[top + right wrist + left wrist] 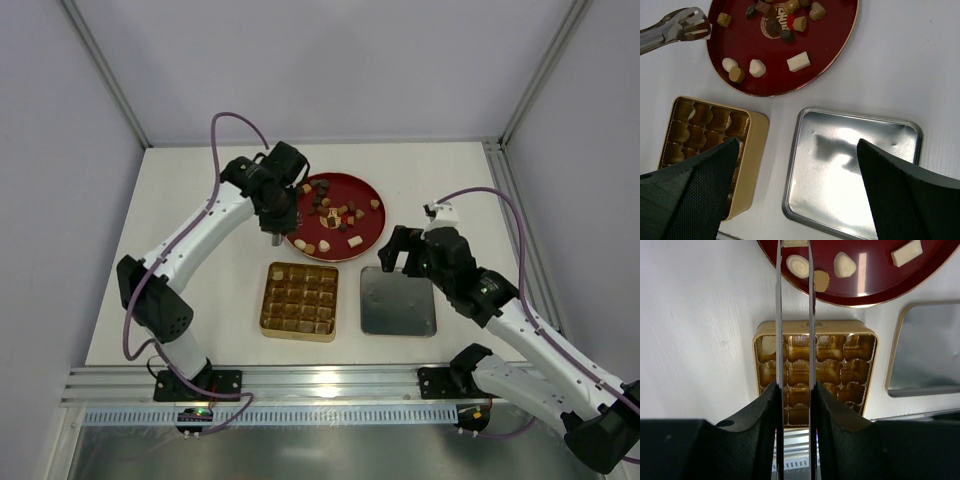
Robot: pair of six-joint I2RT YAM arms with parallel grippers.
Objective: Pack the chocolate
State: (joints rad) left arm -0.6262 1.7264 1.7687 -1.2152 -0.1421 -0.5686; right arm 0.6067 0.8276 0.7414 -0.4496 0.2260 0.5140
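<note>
Your left jaws were clamped on tongs (670, 31), whose tips sat at the left rim of the plate (372, 226). I couldn't tell if the tips held anything. Your right jaws were spread wide and empty, hovering over the lid (398, 300).

Nearly all the chocolate (335, 212) sat on the plate, well over a dozen pieces. The box (300, 300) lay on the bench (170, 190) just below the plate, with the lid beside it, apart. One corner cell seemed to hold a pale piece (769, 345); the rest looked empty.

My read: packing was barely begun, with almost every piece left to move, then likely the lid.
</note>
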